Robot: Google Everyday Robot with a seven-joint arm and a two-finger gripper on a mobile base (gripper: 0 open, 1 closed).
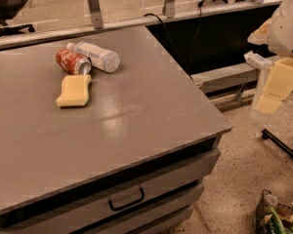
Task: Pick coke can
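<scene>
The coke can is red with white markings and lies on its side at the far left of the grey table top. It touches a white plastic bottle lying just behind and to its right. A flat yellow sponge lies just in front of the can. My gripper shows as cream-coloured parts under the white arm at the right edge of the camera view. It hangs off the table's right side, far from the can and holding nothing I can see.
The table is a cabinet with drawers and a black handle in front. A rail with posts and a black cable run behind it. An office chair stands far left. A bag lies on the floor at lower right.
</scene>
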